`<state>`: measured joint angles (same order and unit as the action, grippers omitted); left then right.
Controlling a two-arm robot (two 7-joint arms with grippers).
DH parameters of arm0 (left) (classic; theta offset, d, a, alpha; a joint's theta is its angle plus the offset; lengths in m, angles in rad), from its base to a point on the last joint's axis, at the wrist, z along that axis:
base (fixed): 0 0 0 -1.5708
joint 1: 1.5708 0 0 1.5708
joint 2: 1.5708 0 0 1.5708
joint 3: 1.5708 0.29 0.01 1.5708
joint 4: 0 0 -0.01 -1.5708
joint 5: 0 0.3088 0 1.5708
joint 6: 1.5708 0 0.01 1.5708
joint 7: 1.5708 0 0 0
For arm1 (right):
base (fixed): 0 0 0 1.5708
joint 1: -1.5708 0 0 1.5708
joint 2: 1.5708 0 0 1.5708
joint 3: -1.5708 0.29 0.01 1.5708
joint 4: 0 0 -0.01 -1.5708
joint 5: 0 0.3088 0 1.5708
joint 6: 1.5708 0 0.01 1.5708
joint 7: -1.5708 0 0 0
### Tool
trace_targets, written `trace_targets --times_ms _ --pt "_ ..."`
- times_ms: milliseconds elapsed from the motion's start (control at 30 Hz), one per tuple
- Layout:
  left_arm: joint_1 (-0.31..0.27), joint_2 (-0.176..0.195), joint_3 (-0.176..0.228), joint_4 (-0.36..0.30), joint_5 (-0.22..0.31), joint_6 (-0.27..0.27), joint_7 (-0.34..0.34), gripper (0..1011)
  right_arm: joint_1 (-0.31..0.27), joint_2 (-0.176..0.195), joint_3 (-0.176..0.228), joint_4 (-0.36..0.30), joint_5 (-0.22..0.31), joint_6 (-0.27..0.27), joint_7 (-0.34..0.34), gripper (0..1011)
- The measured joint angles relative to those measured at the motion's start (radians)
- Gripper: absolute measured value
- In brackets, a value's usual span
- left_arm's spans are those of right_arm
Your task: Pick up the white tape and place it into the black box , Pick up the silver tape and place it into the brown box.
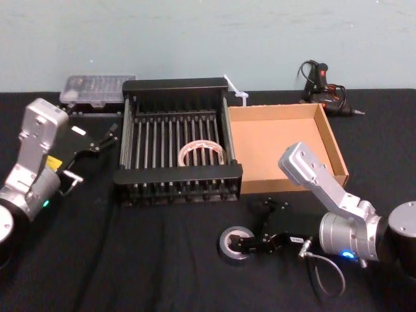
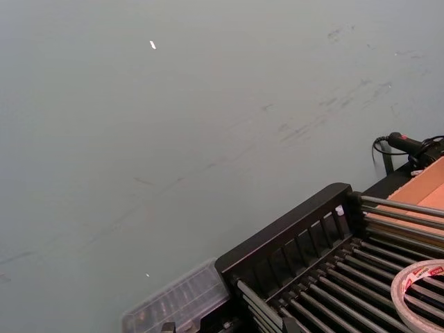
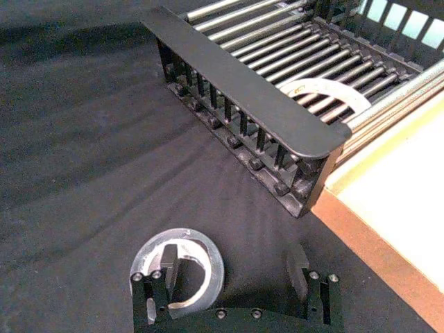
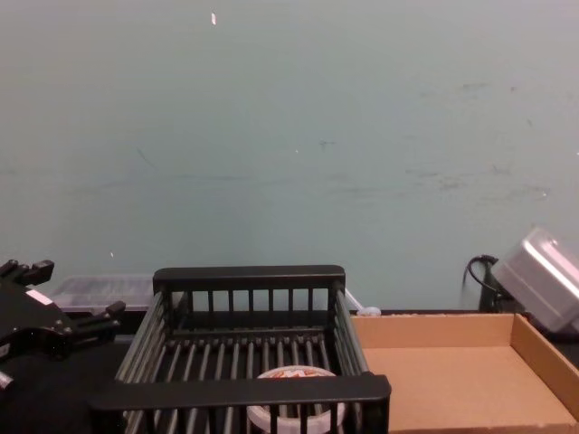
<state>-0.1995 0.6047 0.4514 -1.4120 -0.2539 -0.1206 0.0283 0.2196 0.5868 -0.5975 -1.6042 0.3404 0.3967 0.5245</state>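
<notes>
The silver tape (image 1: 233, 243) lies flat on the black cloth in front of the black box (image 1: 130, 140). My right gripper (image 1: 255, 226) is open at it. In the right wrist view one fingertip (image 3: 169, 266) stands inside the hole of the silver tape (image 3: 201, 248) and the other finger (image 3: 298, 266) is outside, well clear of the roll. The white tape (image 1: 202, 154) with reddish marks rests on the slats inside the black box, toward its right side. The brown box (image 1: 279, 140) sits right of it, its inside bare. My left gripper (image 1: 97, 153) hangs open left of the black box.
A clear plastic case (image 1: 97, 88) lies at the back left and a black glue gun (image 1: 322, 88) at the back right. A small white piece (image 1: 237, 93) rests behind the two boxes. Black cloth covers the table; a pale wall stands behind.
</notes>
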Motion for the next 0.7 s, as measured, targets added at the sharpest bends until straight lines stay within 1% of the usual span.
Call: trace_targets --times_ms 433,700 --pt "0.000 0.000 0.000 0.000 0.000 0.000 0.000 1002 -0.002 -0.011 0.004 0.016 -0.014 0.000 -0.004 1002" --pt "0.000 0.000 0.000 0.000 0.000 0.000 0.000 1001 -0.002 -0.012 0.005 0.017 -0.025 -0.006 -0.004 1002"
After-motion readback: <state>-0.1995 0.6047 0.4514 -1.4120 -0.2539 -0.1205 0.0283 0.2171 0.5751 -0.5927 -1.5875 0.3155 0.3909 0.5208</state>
